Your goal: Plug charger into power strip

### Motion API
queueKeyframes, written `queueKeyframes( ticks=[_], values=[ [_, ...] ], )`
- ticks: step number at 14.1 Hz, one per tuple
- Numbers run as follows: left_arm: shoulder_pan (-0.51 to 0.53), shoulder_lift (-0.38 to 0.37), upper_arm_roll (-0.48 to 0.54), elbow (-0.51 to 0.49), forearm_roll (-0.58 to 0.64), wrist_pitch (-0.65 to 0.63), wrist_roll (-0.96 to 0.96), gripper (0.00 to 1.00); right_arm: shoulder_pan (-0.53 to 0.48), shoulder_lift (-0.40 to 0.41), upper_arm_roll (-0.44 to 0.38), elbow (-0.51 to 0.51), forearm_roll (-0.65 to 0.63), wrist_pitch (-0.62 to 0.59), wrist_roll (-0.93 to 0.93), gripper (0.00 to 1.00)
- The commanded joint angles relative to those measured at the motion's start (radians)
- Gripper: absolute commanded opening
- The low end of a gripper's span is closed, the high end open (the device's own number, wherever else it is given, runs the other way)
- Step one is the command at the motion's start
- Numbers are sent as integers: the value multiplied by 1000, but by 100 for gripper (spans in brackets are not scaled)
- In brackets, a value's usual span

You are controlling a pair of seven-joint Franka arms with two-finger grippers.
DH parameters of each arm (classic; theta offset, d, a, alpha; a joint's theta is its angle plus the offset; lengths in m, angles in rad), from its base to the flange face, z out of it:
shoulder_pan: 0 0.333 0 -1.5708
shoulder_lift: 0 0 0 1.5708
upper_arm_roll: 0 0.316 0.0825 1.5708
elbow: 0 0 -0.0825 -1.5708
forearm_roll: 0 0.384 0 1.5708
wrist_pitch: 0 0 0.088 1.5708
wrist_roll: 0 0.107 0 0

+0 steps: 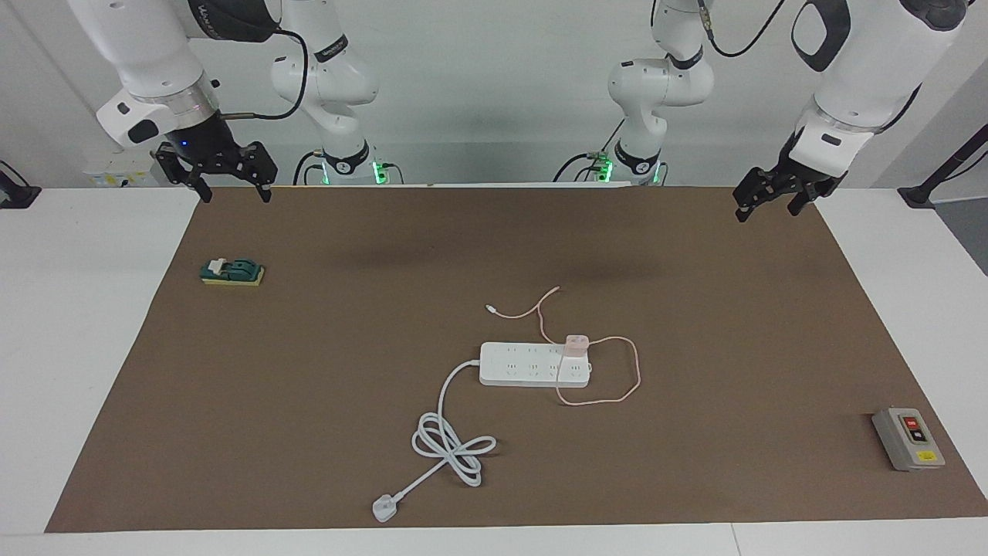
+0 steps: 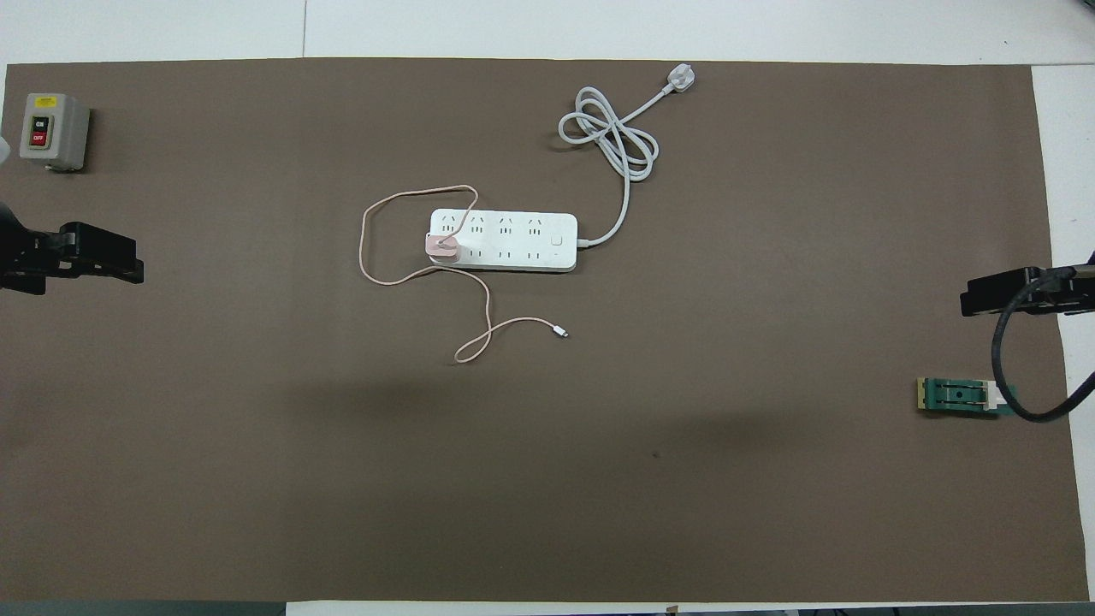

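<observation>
The white power strip lies mid-mat, its thick cord coiled and ending in a white plug. The pink charger stands upright on the strip's socket at the left arm's end, in the row nearer the robots. Its thin pink cable loops around that end of the strip. My left gripper hangs open over the mat's corner by its own base, holding nothing. Over the other near corner my right gripper is open and empty.
A grey switch box with red and black buttons sits at the left arm's end, farther from the robots than the strip. A green and yellow block lies at the right arm's end, near the right gripper.
</observation>
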Motion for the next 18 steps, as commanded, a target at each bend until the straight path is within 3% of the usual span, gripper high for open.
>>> queueKeyframes(
  ticks=[1, 18],
  values=[
    [-7, -29, 7, -33, -29, 13, 64, 100, -17, -13, 5, -6, 17, -11, -15, 100],
    [-9, -29, 8, -36, -18, 17, 62, 100, -16, -13, 5, -6, 17, -9, -10, 100]
  ],
)
